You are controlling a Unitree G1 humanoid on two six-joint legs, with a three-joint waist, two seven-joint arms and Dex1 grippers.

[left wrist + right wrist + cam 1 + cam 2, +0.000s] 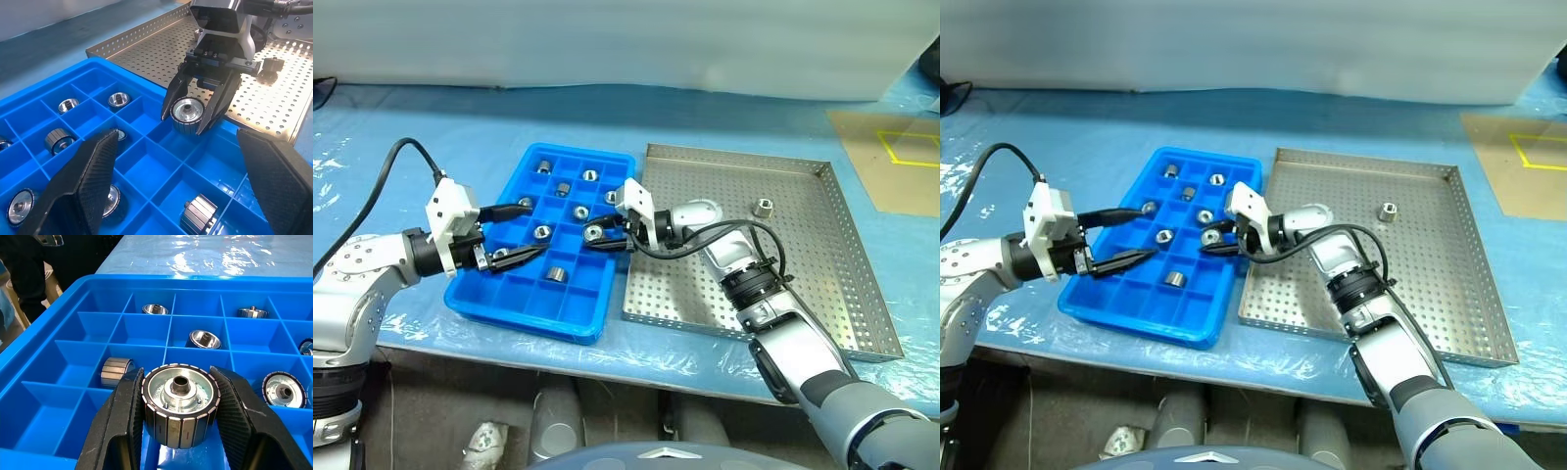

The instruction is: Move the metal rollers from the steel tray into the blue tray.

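The blue tray (pixel 519 311) lies left of the steel tray (pixel 803 264). Several metal rollers (pixel 556 275) sit in its compartments. One small roller (pixel 763 207) rests on the steel tray's perforated floor near the far rim. My right gripper (pixel 597 235) reaches over the blue tray's right side, shut on a roller (pixel 180 404) held just above a compartment. Its fingers (pixel 120 421) press the roller's ribbed sides. Over the left half of the blue tray, my left gripper (pixel 517 233) stands wide open, nothing between its fingers (pixel 88 176).
Both trays sit on a table under blue plastic sheeting (pixel 431 117). A tan mat (pixel 891 166) with yellow tape lies at the far right. The table's front edge runs close below the trays.
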